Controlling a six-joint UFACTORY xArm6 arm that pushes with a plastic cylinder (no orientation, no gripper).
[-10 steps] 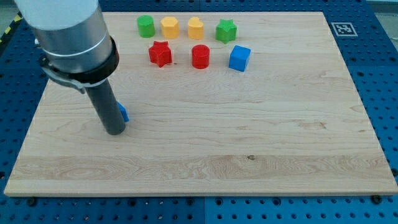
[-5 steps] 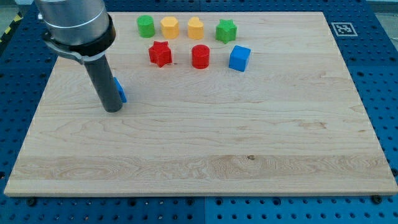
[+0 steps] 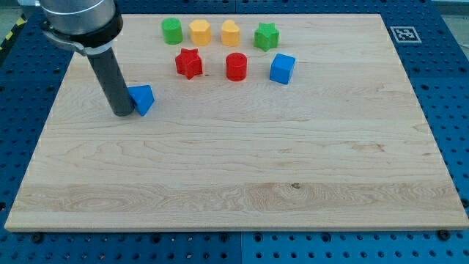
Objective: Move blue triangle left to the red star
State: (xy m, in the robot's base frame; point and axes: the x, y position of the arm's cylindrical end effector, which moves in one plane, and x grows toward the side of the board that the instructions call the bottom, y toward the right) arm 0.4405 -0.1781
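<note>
The blue triangle point(image 3: 142, 98) lies on the wooden board point(image 3: 242, 169) at the view's left. My tip point(image 3: 122, 113) stands right against its left side, touching it. The red star point(image 3: 188, 63) sits up and to the right of the triangle, with a gap of bare board between them. The rod's body rises from the tip toward the view's top left.
Along the view's top stand a green cylinder point(image 3: 171, 31), a yellow hexagon point(image 3: 200, 32), a yellow block point(image 3: 230, 33) and a green star point(image 3: 267, 35). Right of the red star sit a red cylinder point(image 3: 237, 66) and a blue cube point(image 3: 282, 68).
My tip has moved toward the view's top and slightly left. The blue triangle has slid upward with it and now shows more fully to the tip's right.
</note>
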